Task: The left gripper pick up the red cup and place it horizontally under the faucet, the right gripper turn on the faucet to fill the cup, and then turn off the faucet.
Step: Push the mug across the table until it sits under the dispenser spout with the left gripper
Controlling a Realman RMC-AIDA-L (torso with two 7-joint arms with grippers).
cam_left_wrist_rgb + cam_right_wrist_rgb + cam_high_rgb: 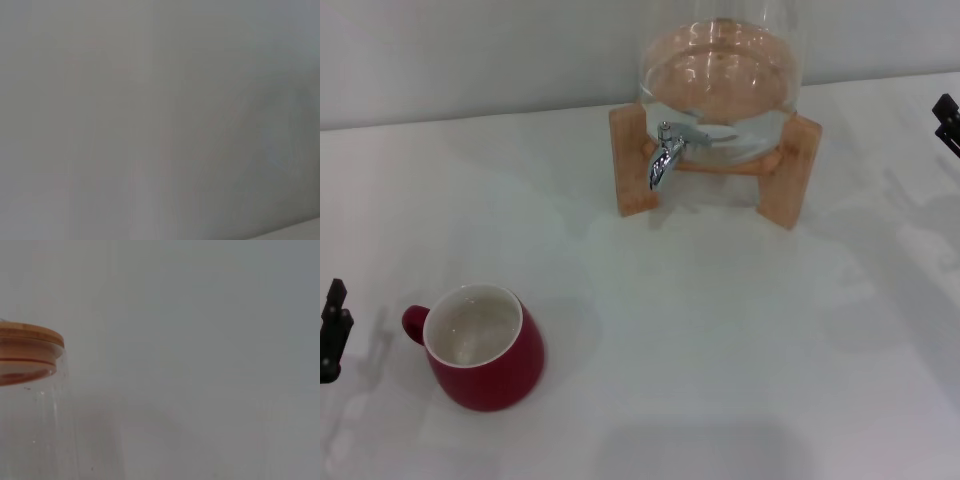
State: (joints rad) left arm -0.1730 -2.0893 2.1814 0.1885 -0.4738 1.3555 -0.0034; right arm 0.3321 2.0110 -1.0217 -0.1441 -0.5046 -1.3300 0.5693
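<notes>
- Head view: the red cup [480, 346] stands upright on the white table [720, 330], near the front left, its white inside facing up and its small handle turned toward the left edge.
- Head view: the faucet [665, 152] juts from the front of the glass jar [720, 80], which rests on a wooden stand [635, 160] at the back of the table; cup and faucet are well apart.
- Head view: the left gripper [332, 330] shows only as a black tip at the left edge, just beside the cup's handle and not touching it; whether it is spread or pressed together cannot be told.
- Head view: the right gripper [948, 120] peeks in at the right edge, apart from the stand; its state cannot be told either.
- Left wrist view: only a plain grey wall [150, 110] fills the picture.
- Right wrist view: the jar's wooden lid [27, 347] sits atop the clear glass [30, 430], against the same grey wall.
</notes>
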